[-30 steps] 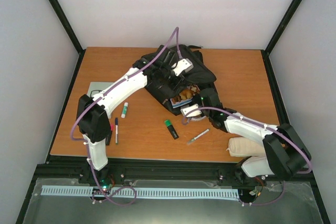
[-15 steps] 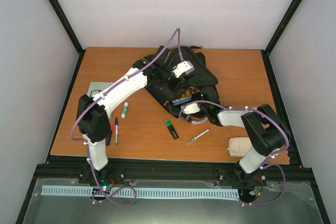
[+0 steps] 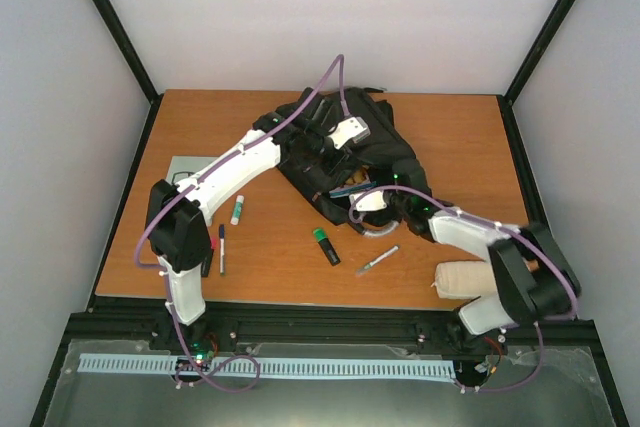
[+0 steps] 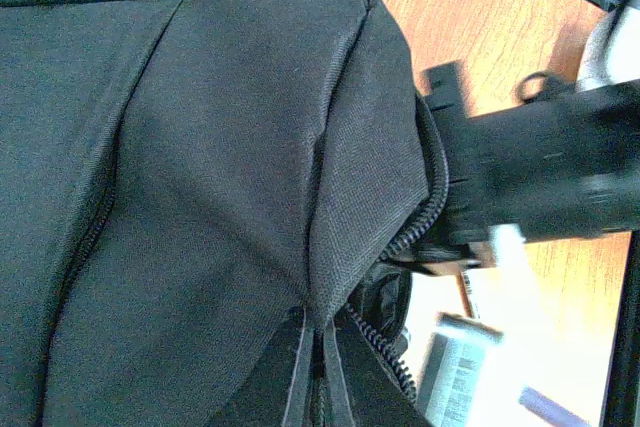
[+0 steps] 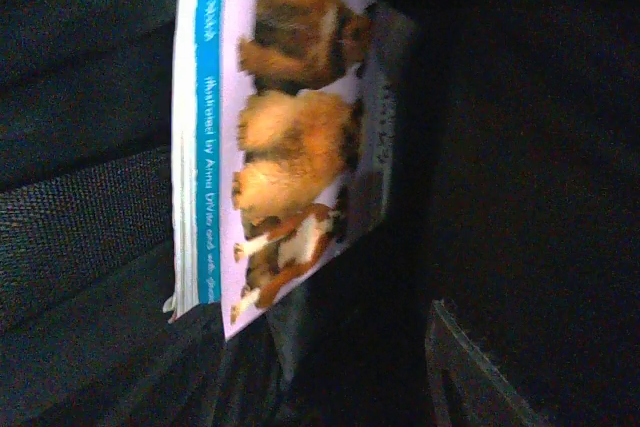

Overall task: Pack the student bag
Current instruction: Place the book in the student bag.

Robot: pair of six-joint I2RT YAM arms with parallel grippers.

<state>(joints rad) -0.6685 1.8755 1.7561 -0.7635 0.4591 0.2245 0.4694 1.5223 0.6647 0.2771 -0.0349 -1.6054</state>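
Note:
The student bag (image 3: 345, 137), a big black backpack, lies at the middle of the table with its zip mouth towards the front. My left gripper (image 3: 318, 159) is shut on a fold of the bag's fabric (image 4: 330, 247) beside the zip, holding the mouth up. A picture book (image 5: 270, 137) with puppies on its cover lies inside the dark bag; its blue edge (image 3: 345, 188) and a bit of the cover show from above. My right gripper (image 3: 363, 203) is at the mouth, open (image 5: 365, 357), its fingers apart and off the book.
On the table in front of the bag lie a green marker (image 3: 326, 245), a silver pen (image 3: 377, 260), a black pen (image 3: 221, 247) and a glue stick (image 3: 238, 209). A white padded pouch (image 3: 462, 280) sits by the right arm. A grey pad (image 3: 183, 169) lies far left.
My right gripper has opened and let go of the book, which has slid deeper into the bag. The right arm's elbow has swung about. The left arm has held still.

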